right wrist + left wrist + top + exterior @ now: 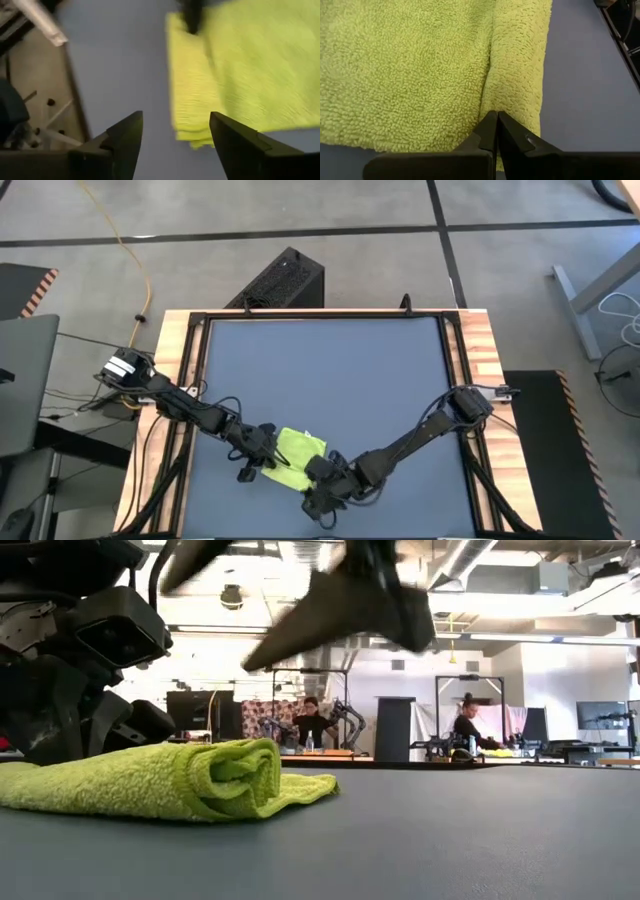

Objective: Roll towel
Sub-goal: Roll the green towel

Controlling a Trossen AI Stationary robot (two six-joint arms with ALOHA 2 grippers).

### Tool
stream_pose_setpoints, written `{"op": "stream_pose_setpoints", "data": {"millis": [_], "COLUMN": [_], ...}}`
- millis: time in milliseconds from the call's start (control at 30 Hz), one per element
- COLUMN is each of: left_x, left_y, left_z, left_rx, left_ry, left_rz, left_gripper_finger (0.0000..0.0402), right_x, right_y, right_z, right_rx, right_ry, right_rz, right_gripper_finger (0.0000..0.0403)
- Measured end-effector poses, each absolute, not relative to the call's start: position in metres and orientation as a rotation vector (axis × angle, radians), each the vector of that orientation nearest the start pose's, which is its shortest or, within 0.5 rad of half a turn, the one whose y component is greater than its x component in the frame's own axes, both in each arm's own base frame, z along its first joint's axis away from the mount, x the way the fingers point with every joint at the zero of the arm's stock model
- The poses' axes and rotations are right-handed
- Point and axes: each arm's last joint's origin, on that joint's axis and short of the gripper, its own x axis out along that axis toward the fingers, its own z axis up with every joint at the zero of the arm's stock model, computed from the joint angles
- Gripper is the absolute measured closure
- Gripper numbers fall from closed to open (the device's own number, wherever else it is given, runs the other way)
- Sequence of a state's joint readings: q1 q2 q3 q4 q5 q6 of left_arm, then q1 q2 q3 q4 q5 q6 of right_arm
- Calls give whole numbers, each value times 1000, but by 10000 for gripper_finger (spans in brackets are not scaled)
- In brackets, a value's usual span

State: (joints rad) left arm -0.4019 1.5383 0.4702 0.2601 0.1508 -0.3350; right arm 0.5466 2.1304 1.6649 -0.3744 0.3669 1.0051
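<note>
The left gripper (496,131), fingers pressed together, rests on the towel (293,454), which lies on the mat (330,370) near its front edge, between the two arms. One edge is curled into a loose first roll; most of the cloth lies flat. The right gripper (175,135) hovers beside it, fingers apart, holding nothing.

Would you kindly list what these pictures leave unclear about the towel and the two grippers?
- High view: both grippers cover the towel edges, so how far it is rolled is hidden.
- Low view: the picture's edge cuts off the towel's left end; one gripper is motion-blurred.
- Left wrist view: the shut left gripper blocks whether it pinches cloth.
- Right wrist view: the open right gripper is clear; the towel is blurred and cropped.
</note>
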Motion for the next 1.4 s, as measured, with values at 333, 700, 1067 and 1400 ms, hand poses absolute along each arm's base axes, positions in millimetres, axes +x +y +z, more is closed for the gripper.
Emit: {"op": "stream_pose_setpoints", "data": {"millis": [333, 700, 1067, 1400], "left_x": [227, 228, 227, 229], "left_y": [-101, -99, -98, -95], "left_z": [112, 112, 111, 112], "left_rx": [-219, -237, -247, -259], "left_ry": [898, 903, 911, 915], "left_rz": [-384, -384, -393, -419], "left_gripper_finger": [401, 401, 401, 401], "right_x": [401, 416, 415, 415], "right_y": [267, 254, 254, 251], "right_z": [177, 152, 126, 125], "right_rx": [43, -38, 27, 227], "right_ry": [648, 702, 754, 742], "right_rz": [-99, -82, -156, -262], "right_gripper_finger": [143, 143, 196, 381]}}
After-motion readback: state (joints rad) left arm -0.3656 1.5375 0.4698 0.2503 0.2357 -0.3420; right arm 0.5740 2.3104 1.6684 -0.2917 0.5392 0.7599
